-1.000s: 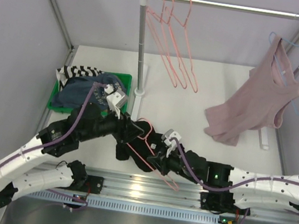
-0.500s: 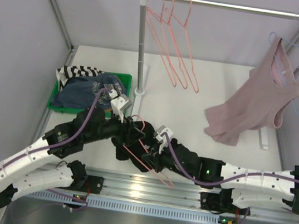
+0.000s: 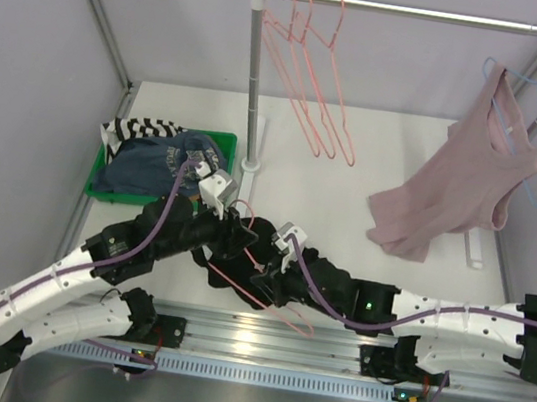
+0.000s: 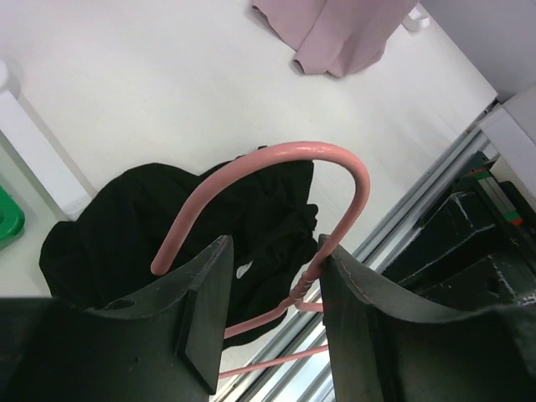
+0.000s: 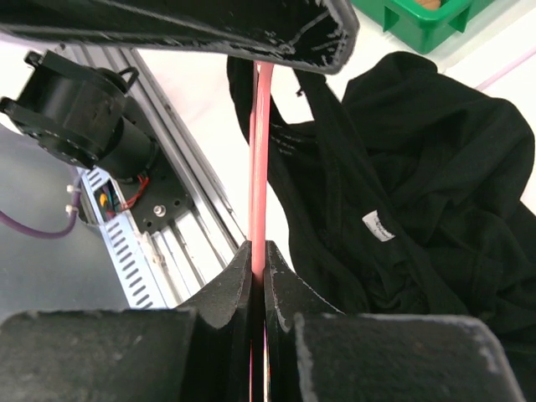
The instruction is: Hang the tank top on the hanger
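The right gripper (image 5: pixel 258 255) is clamped tight on the pink wire of the hanger (image 5: pixel 260 142). The left gripper (image 4: pixel 275 251) stands about half open astride the hook (gripping nothing). Beneath both, the black tank top (image 4: pixel 117 226) lies crumpled on the table (image 4: pixel 167 84).

a white table (image 3: pixel 376 157) carries a green bin (image 3: pixel 213 136), the rack's foot (image 3: pixel 250 167) and a crumpled black tank top (image 5: pixel 435 151).
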